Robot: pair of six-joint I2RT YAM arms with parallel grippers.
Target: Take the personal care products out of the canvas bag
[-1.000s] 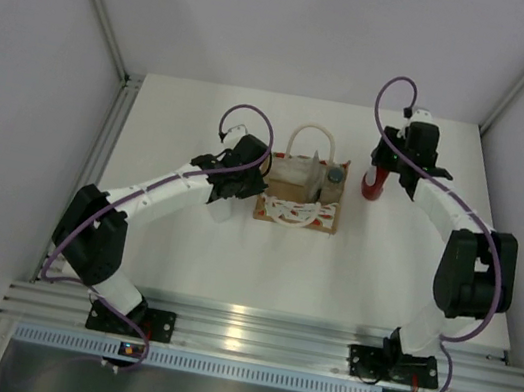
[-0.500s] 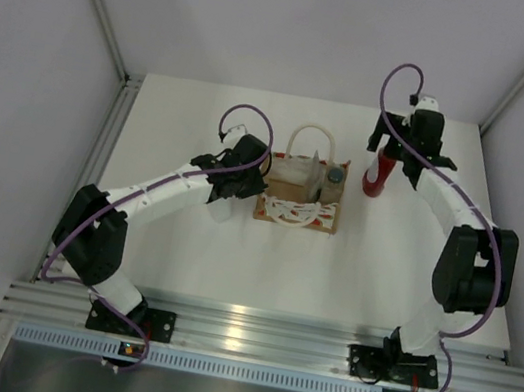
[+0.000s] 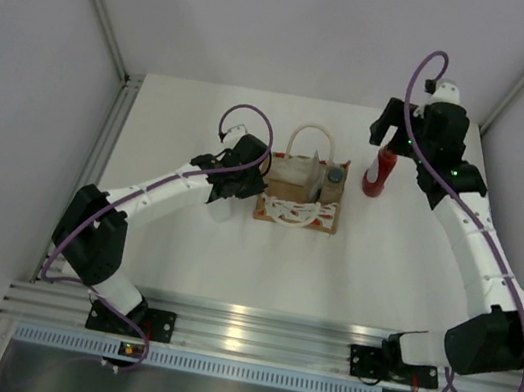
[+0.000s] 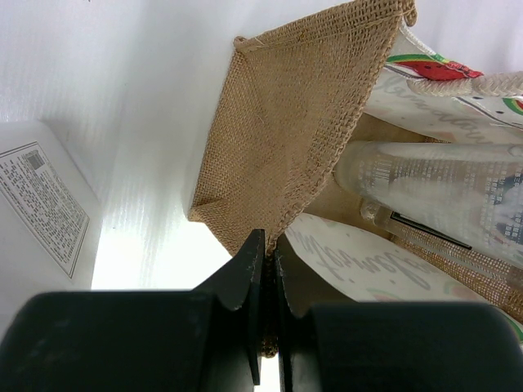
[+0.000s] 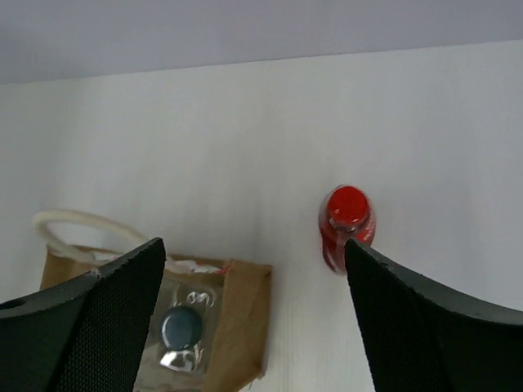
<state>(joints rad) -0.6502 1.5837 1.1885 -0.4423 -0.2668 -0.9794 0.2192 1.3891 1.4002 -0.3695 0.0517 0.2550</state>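
The canvas bag [image 3: 301, 195] is a small boxy tote of coarse tan weave with a red-and-white pattern on its front, and it stands near the middle of the white worktop [image 3: 179, 263]. It has two cream rope handles: one loops up at the far side, the other lies across the front. The left pincer [image 4: 265, 245] is pinched tight on the bag's left rim, with the weave caught between its dark fingers. One pale cream bottle [image 4: 433, 188] with a grey cap lies inside the bag. One white bottle [image 3: 222, 211] with a printed label is on the worktop just left of the bag, partly under the left arm. One red round-capped bottle [image 3: 379, 172] stands upright on the worktop to the bag's right, apart from it. The right pincer [image 5: 253, 245] hangs above the red bottle, spread wide and holding nothing.
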